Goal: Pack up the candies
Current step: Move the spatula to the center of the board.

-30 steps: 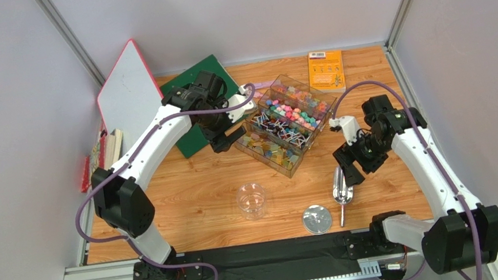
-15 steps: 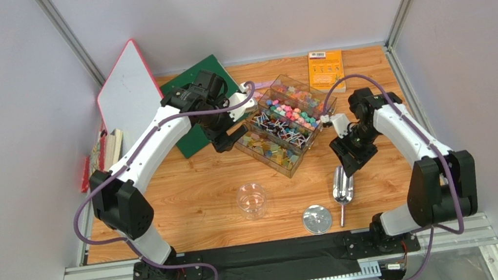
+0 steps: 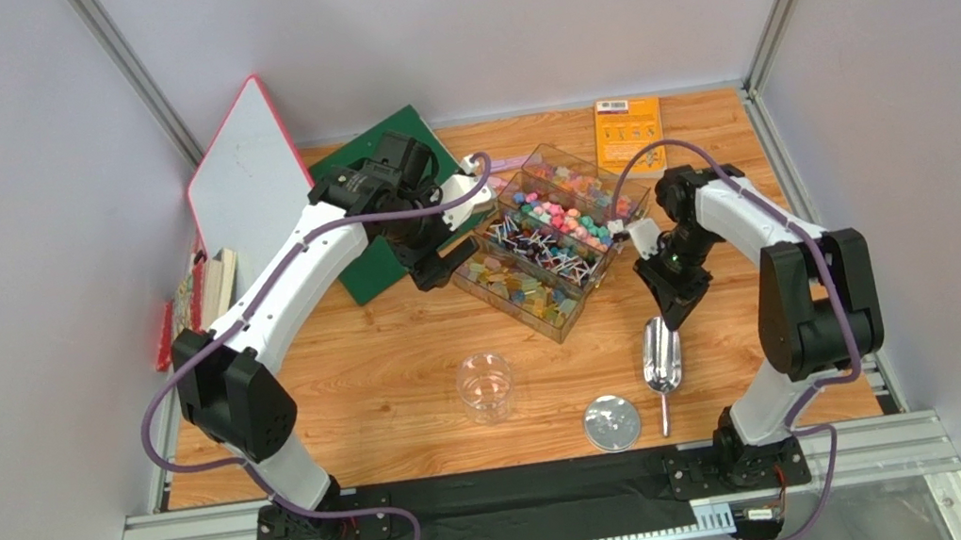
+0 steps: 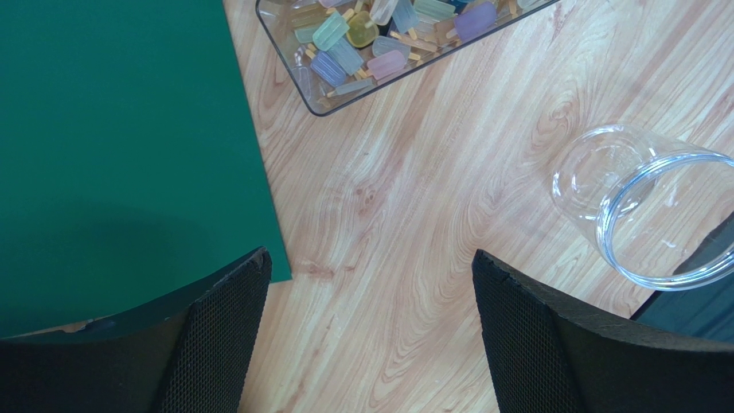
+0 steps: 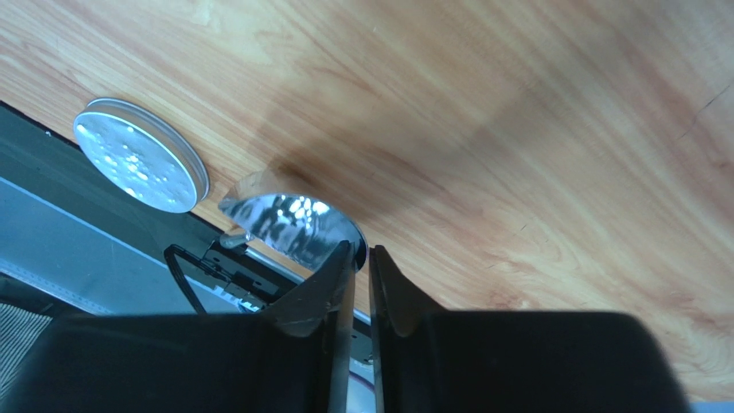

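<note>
From my station the candies (image 3: 554,223) all sit in the clear box (image 4: 312,99) at the middle of the table, sorted by kind in its compartments. The left gripper (image 3: 434,270) hangs just beside the box's left end, its fingers spread wide over bare wood. On its wrist camera, pastel candies in the box's corner lie just ahead of the fingertips, apart from them. The green mat (image 4: 112,146) is to one side and the empty jar (image 4: 586,172) to the other.

The right gripper (image 3: 672,303) is on the near right of the box, clear of the candies, down over the mouth end of the metal scoop (image 3: 659,361). On its wrist camera the fingers (image 5: 340,284) are drawn almost together, with only a thin slit between them. The scoop's shiny rim meets their tips, but I cannot tell whether it is pinched. The jar lid (image 3: 611,424) lies flat near the scoop's handle.
</note>
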`<state>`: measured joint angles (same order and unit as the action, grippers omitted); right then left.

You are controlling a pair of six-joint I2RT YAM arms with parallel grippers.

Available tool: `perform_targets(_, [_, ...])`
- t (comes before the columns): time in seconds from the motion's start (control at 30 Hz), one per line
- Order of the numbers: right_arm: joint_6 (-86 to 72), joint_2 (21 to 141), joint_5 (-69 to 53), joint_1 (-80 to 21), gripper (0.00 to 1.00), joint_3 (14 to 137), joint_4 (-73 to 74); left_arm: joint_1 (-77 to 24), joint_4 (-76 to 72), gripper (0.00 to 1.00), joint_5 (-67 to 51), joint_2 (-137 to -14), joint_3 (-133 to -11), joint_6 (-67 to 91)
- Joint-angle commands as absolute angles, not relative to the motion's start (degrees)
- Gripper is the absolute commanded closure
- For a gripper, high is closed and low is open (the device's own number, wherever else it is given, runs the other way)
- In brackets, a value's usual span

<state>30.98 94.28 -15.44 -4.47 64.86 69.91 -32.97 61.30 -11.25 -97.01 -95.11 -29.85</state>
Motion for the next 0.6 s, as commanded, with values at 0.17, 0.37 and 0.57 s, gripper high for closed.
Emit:
perform_targets(0.17, [33.13,97.29,-13.54,-4.75,1.00,71.71,65.22,-33.31,60.56,0.07,-9.84,-96.68,-96.59,-28.21])
perform_targets(0.37, [37.25,100.54,-15.55,-5.53,1.00,77.08,64.78,-33.31,59.33,0.05,-8.79,-96.77,-96.68,-26.72])
perform_targets(0.57, [43.67,99.50,-18.36,-9.57,1.00,75.33,63.64,-33.31,57.22,0.04,-5.63,-96.07,-96.59,-24.00])
